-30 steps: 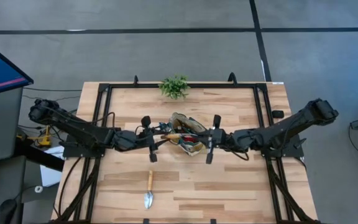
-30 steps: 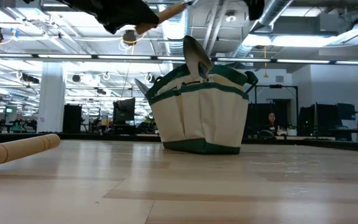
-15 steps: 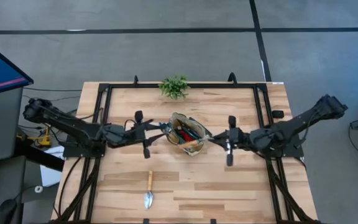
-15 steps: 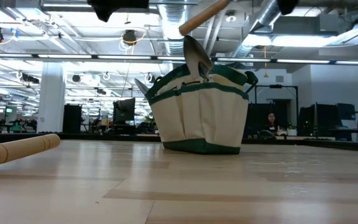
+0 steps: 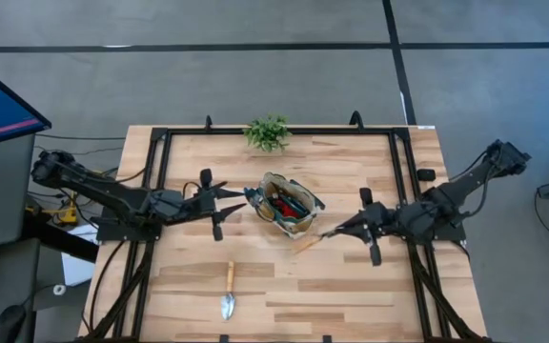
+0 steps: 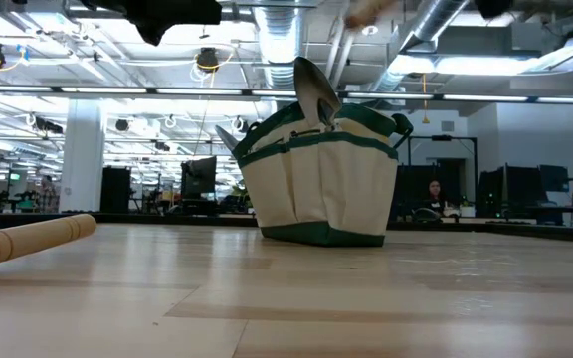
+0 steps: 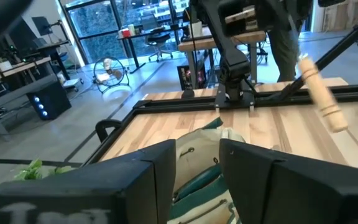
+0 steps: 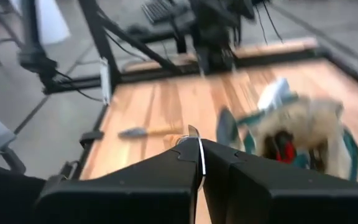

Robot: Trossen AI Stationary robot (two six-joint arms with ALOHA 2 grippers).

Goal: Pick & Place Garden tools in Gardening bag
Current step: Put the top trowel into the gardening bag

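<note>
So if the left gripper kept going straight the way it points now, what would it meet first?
Most likely the gardening bag. The left gripper sits just off the bag's side, pointing at it, and the left wrist view shows the bag's mouth right past its open fingers. Its height over the rim is unclear.

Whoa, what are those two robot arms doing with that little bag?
They are packing garden tools into the gardening bag in the middle of the table. The right gripper is pinching a wooden-handled trowel by its metal blade, just beside the bag. The left gripper hangs open and empty on the bag's other side. Some tools already stick out of the bag, and a second trowel lies on the table, waiting.
</note>
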